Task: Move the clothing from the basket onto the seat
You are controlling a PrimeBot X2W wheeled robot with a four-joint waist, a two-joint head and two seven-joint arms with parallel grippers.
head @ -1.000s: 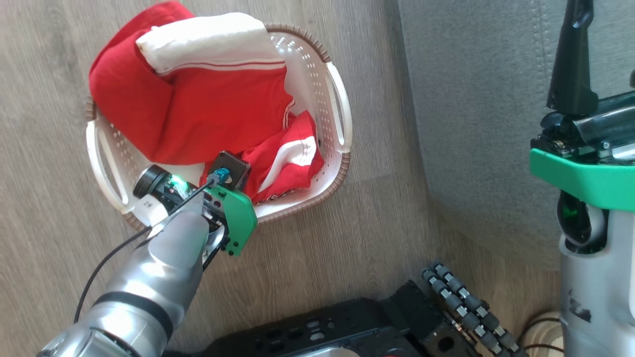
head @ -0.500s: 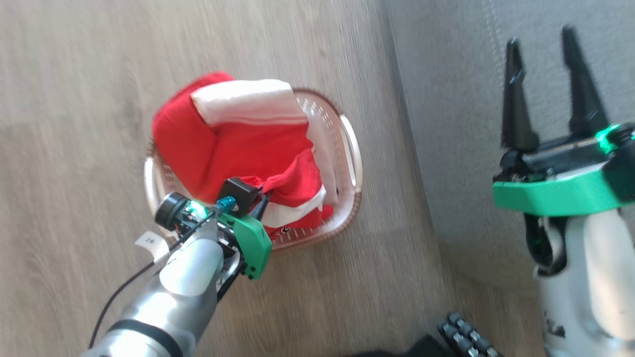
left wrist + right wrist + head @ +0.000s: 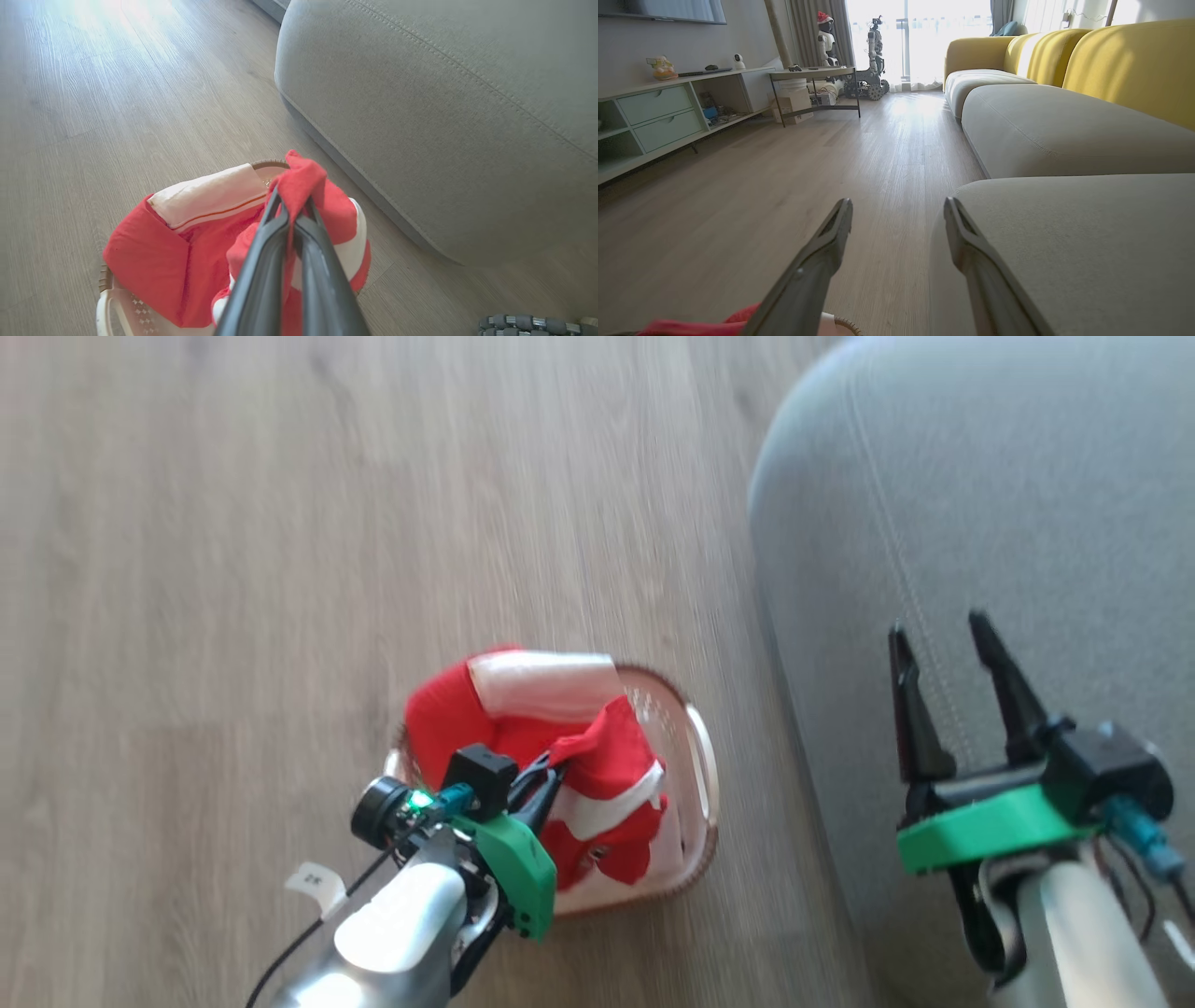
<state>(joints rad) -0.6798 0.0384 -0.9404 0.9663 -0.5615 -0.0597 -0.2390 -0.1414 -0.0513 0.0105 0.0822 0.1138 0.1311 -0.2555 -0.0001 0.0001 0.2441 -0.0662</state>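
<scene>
The off-white basket [image 3: 698, 775] with its brown rim [image 3: 268, 164] stands on the floor left of the grey seat [image 3: 1027, 523]. My left gripper [image 3: 551, 770] is shut on a fold of a red and white garment [image 3: 611, 775], which hangs from the fingertips [image 3: 292, 205] above the basket. The other red garment [image 3: 443, 719] with a white panel [image 3: 205, 196] lies in the basket. Over the seat's near edge [image 3: 1064, 233], my right gripper [image 3: 938, 630] stands open [image 3: 899, 203] with nothing in it.
Wood floor [image 3: 280, 523] spreads left and ahead. My base's black rollers [image 3: 528, 323] sit at lower right. Further off are a low cabinet [image 3: 658, 116], a side table [image 3: 812, 74], parked robots [image 3: 875, 56] and yellow sofa backs [image 3: 1134, 60].
The head camera has shifted, so basket and seat sit lower in view. My left gripper has risen, drawing a red garment up out of the basket. The right gripper stays open.
</scene>
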